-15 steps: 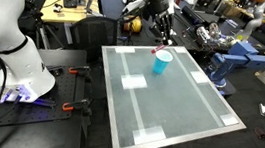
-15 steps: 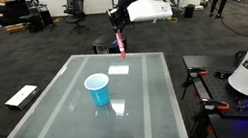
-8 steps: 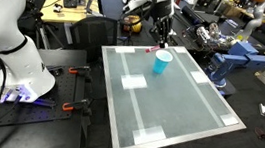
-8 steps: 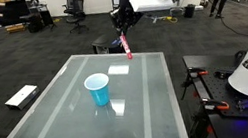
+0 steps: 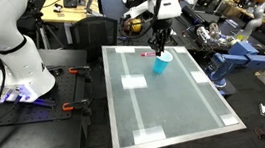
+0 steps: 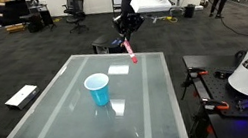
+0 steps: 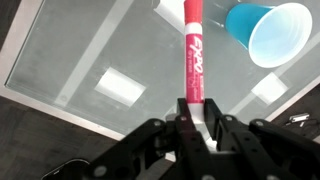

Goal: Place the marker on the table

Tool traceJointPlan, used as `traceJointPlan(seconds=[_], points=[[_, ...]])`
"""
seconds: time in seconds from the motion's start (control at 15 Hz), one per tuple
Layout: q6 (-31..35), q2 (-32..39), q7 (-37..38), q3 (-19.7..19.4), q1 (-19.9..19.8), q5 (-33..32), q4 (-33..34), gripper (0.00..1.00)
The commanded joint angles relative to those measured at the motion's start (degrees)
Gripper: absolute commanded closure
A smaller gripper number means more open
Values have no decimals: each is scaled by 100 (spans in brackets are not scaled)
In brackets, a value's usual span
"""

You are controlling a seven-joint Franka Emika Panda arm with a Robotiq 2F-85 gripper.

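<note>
1. Tool state: the gripper [image 7: 195, 118] is clenched on the marker [image 7: 192, 55]. Its fingers press both sides of the marker's rear end, and the pinkish-red barrel projects straight out ahead of the jaws.
2. Position of the task's thing: in an exterior view the marker [image 6: 129, 51] hangs tilted just below the gripper [image 6: 127, 28], free tip lowest, over the table [image 6: 70, 108] near 1 edge. The tip does not touch the surface.
3. Handling, judged: the marker looks light, stiff and smooth-walled, not fragile. Its round barrel will likely roll once freed. A hold across the barrel suits it. The present hold at 1 end leaves a long overhang, so it may pivot in the jaws if the tip is pressed down.
4. Surface: the table below the tool is hard, flat and glossy pale grey-green, with a white tape patch [image 7: 120, 87] beneath the barrel's side. Judged slippery: the barrel should be brought low and nearly level before the jaws part.
5. Obstruction: a light-blue cup [image 7: 268, 32] stands ahead of the tool and off to 1 side of the marker's tip, near but apart from it. A rolling marker could reach it.
6. Room: beyond the tool, a yellowish workbench [image 5: 64, 11], an office chair [image 6: 75, 6] and dark flooring surround the table.
</note>
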Motion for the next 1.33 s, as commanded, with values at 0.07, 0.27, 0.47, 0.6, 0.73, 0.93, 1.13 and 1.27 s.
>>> traceJointPlan(seconds=[0.07,0.27,0.47,0.6,0.73,0.93,1.13,1.27], points=[[120,499,-475,0,-149,520,79,95],[173,914,-594,-32,-164,768,168,95],[163,1327,-666,-74,-155,1012,301,95],[158,1603,-754,-108,-148,1252,411,95],[120,1846,-884,-158,-156,1453,523,95],[100,2214,-1110,-208,-161,1826,705,95],[81,2538,-1304,-240,-171,2143,893,95],[53,2709,-1373,-261,-164,2289,1009,95]])
